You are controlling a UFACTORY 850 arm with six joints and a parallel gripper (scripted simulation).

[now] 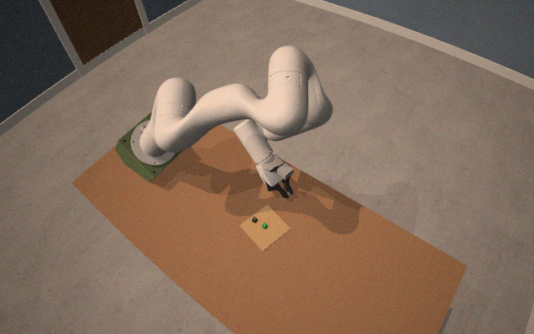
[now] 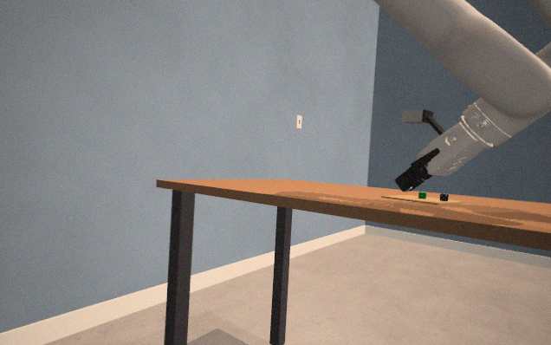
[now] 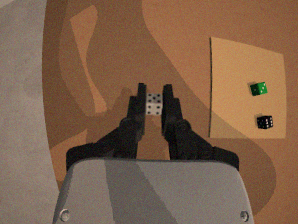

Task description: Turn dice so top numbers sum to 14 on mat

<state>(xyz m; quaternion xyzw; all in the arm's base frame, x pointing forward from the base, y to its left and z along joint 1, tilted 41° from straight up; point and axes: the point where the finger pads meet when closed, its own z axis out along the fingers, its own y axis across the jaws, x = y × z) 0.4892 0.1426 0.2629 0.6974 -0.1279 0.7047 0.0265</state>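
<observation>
My gripper [image 3: 154,94] is clamped on a white die [image 3: 153,104] with black pips, pinched between the two dark fingers near their tips. In the exterior view the gripper [image 2: 406,181] hangs tilted above the worktop [image 2: 269,192], just beside the near edge of the mat [image 2: 403,198] and not touching it.

The worktop is a long board of warm orange-brown wood on dark, square legs [image 2: 179,264]. My arm's shadow lies across it in broad darker patches. The mat [image 1: 269,237] is a paler tan square lying flat on the board, its sides roughly along the board's edges in the top view. Two dice rest on it near one side: a green die [image 1: 264,226] and a black die [image 1: 254,219], close to each other but apart. In the wrist view the green die [image 3: 258,87] and the black die [image 3: 264,121] sit to the right of the mat's middle; I cannot read their top faces.

My base sits on a green plate [image 1: 124,153] at one end of the worktop. The floor [image 1: 84,260] is plain grey, the walls [image 2: 130,87] are flat blue with a pale skirting board [image 2: 108,305], and a small white switch plate [image 2: 299,121] is set on the wall.
</observation>
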